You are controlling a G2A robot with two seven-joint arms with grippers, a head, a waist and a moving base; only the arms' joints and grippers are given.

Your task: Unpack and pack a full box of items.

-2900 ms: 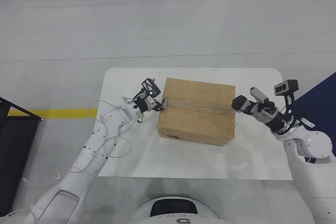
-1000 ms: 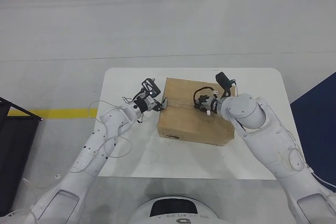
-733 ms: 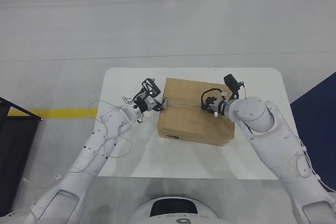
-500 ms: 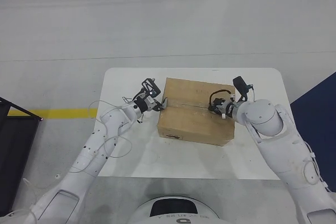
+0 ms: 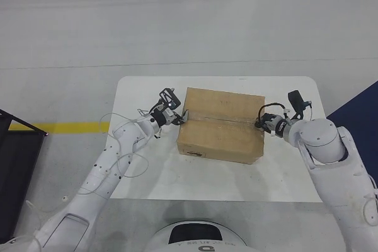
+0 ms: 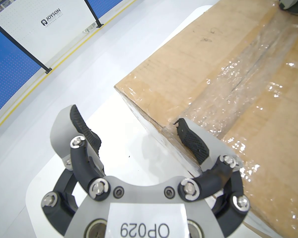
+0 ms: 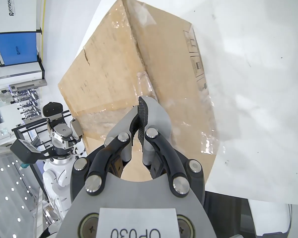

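Note:
A closed cardboard box (image 5: 220, 123), its top seam sealed with clear tape, sits in the middle of the white table (image 5: 145, 170). My left gripper (image 5: 181, 115) stands open at the box's left end. In the left wrist view one of its fingers (image 6: 192, 141) touches the taped corner of the box (image 6: 213, 75), while the other hangs beside the box over the table. My right gripper (image 5: 262, 120) is shut at the right end of the seam. In the right wrist view its pads (image 7: 140, 115) meet over the taped edge of the box (image 7: 109, 70), with nothing visible between them.
Bare table surface lies in front of the box and at both its ends. A black rack (image 5: 6, 157) stands on the floor to the left. A blue panel (image 5: 365, 107) stands to the right of the table.
My right gripper, shut, has slid along the taped seam from the middle of the box top to its right edge. The left arm and the box have stayed put.

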